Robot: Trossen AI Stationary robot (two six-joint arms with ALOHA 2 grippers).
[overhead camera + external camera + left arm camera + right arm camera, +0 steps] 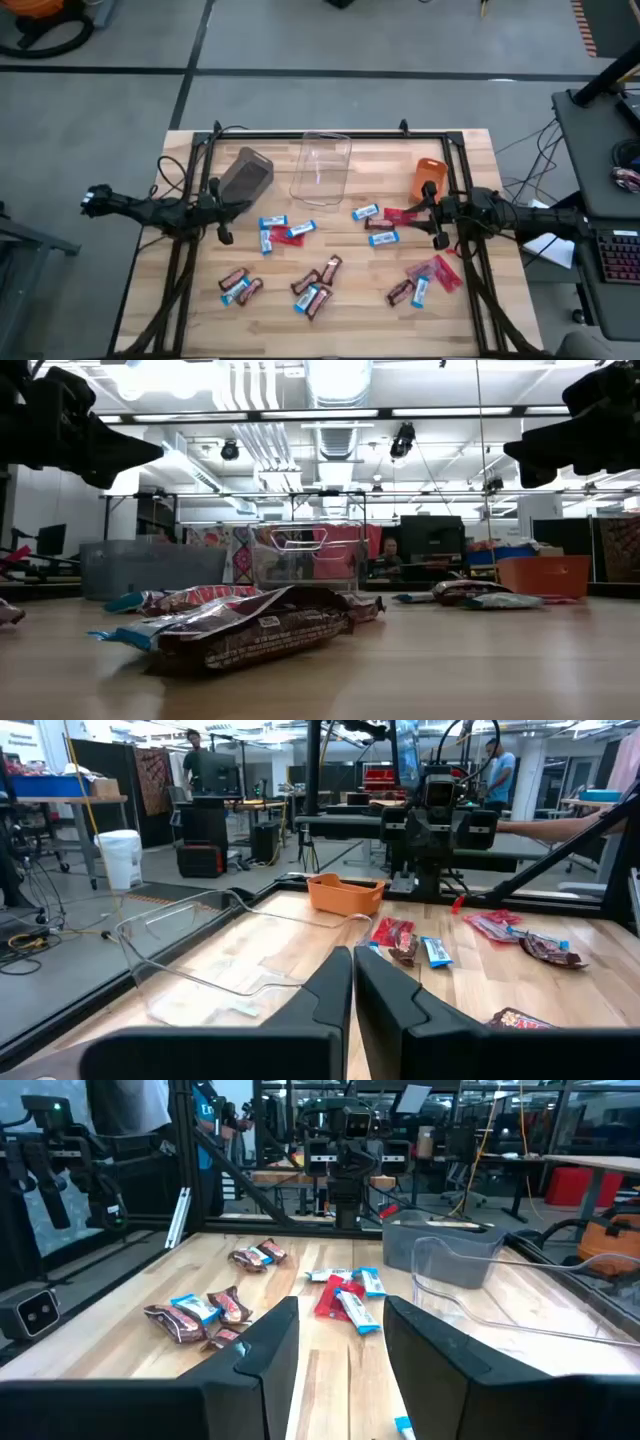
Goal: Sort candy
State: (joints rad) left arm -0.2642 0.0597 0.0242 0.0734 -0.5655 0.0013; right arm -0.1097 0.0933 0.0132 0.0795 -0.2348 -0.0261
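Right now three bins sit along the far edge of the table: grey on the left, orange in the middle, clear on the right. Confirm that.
Not quite. The high view shows the grey bin on the left, but the clear bin is in the middle and the orange bin is on the right.

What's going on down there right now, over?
Left gripper shut, empty, by grey plastic bin. Right gripper open, empty. Small wrapped candy bars scattered, unsorted. Nothing blocking.
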